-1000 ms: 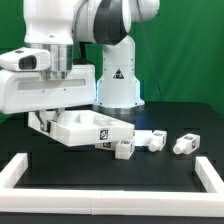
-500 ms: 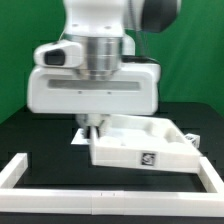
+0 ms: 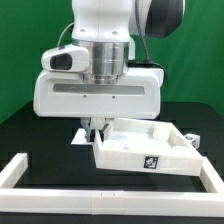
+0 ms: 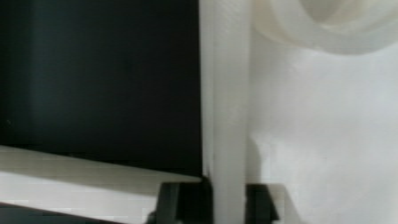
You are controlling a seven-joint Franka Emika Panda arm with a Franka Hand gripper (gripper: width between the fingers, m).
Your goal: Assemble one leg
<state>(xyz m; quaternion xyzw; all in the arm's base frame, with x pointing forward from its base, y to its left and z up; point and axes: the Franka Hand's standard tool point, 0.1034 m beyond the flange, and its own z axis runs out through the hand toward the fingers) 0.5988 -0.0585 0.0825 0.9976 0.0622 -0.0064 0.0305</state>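
The large white tray-like piece (image 3: 140, 152) with a raised rim and a marker tag on its front wall sits at the middle right of the exterior view. My gripper (image 3: 95, 128) is shut on its left rim wall. In the wrist view the gripper (image 4: 214, 202) has both black fingers (image 4: 178, 203) pressed against the thin upright white wall (image 4: 228, 100). One small white leg (image 3: 194, 135) peeks out behind the tray at the exterior view's right. The other legs are hidden by the tray and the arm.
A white raised border (image 3: 20, 170) runs along the table's front and both sides. A flat white patch (image 3: 80, 138) shows on the black table just left of the gripper. The robot's base stands behind, in front of a green backdrop.
The arm has carried the tray-like piece from the exterior view's left to the middle right and turned it. The row of legs is now mostly hidden. In the last half second it only shifted slightly.
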